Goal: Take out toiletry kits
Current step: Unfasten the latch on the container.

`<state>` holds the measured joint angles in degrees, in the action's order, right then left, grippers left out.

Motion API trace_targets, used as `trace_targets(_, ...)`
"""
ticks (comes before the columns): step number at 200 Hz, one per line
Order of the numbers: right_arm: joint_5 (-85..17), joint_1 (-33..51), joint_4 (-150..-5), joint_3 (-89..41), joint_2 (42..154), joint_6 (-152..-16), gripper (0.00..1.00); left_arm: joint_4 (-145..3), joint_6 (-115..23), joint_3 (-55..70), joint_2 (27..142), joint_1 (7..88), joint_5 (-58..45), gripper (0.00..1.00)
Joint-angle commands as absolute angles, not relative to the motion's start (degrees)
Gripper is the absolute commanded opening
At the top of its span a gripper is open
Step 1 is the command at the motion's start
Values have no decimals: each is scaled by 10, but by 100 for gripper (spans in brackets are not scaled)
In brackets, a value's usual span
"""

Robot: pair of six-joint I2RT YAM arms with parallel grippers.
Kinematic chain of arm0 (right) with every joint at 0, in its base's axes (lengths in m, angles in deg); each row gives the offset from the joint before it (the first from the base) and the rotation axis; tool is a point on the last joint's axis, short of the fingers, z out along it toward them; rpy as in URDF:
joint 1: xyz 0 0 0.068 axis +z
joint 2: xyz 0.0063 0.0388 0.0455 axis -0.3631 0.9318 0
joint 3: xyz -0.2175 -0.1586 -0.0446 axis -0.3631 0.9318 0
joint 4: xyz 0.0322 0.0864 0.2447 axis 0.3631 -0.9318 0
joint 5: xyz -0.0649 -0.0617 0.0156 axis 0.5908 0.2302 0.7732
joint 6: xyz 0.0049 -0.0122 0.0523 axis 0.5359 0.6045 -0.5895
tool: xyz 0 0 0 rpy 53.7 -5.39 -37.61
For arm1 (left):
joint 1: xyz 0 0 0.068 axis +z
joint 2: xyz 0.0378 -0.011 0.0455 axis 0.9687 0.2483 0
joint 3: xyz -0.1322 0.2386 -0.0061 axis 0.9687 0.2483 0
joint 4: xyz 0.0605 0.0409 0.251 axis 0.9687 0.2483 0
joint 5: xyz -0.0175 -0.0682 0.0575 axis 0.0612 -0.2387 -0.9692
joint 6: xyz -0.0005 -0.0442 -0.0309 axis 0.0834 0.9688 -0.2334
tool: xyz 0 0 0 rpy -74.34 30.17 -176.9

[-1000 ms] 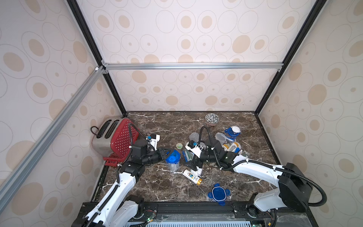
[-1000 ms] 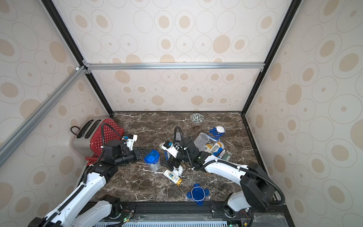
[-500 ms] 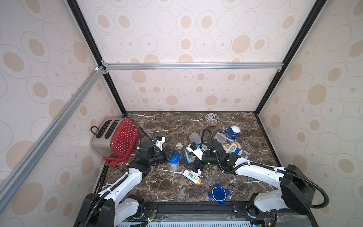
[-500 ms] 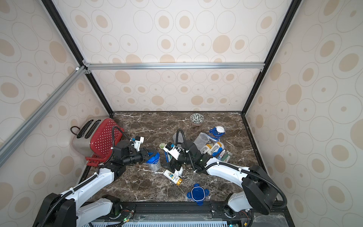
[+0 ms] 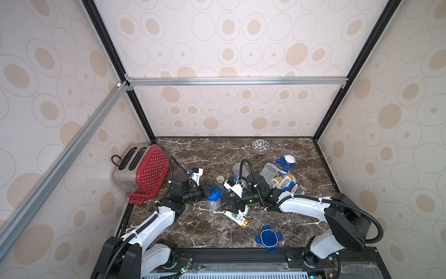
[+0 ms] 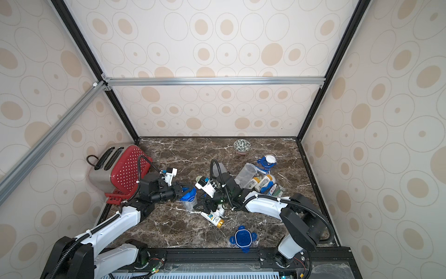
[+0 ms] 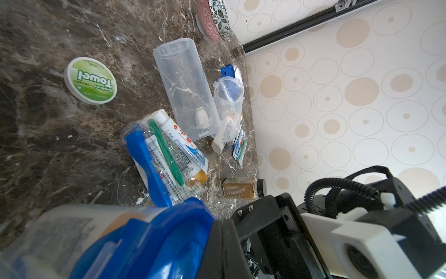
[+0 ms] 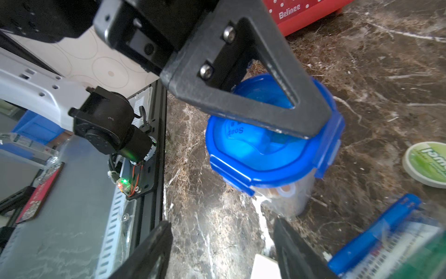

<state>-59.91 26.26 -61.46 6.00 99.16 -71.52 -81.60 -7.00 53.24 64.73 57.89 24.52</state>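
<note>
Left arm: has lowered a little at the lidded jar.
Left gripper: shut, over the jar's blue lid.
Right gripper: fingers partly apart, narrower than a second ago, holding nothing, just beside the jar.
Lidded jar: upright on the marble, lid clipped on.
Toiletry kit: wrapped brushes and paste lying flat near the empty tipped jar.

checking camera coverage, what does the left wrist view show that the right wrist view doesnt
Only the left wrist view: the clear lidless jar on its side, the small brown jar, the patterned bowl.
Only the right wrist view: the red toaster, the slotted metal rail at the table's front edge.
Both: the lidded jar, the green towel packet, the wrapped blue toothbrush.
</note>
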Motion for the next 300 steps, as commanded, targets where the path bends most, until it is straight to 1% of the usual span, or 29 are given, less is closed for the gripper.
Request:
trace_targets(1,-636,270,-570,46,1007,-746,68,-746,-84,541,668,577,230,0)
trace_targets(53,-647,275,-527,38,1042,-777,68,-737,-88,538,669,578,231,0)
trace_targets(146,-691,274,-445,25,1059,-831,68,-732,-91,558,666,578,224,0)
trace_targets(217,-725,276,-329,33,1078,-865,68,-740,-90,572,675,578,212,0)
trace_targets(275,-749,281,-279,32,1083,-872,67,-750,-90,588,683,578,208,0)
trace_targets(300,-774,283,-246,35,1086,-886,67,-750,-91,589,685,577,208,0)
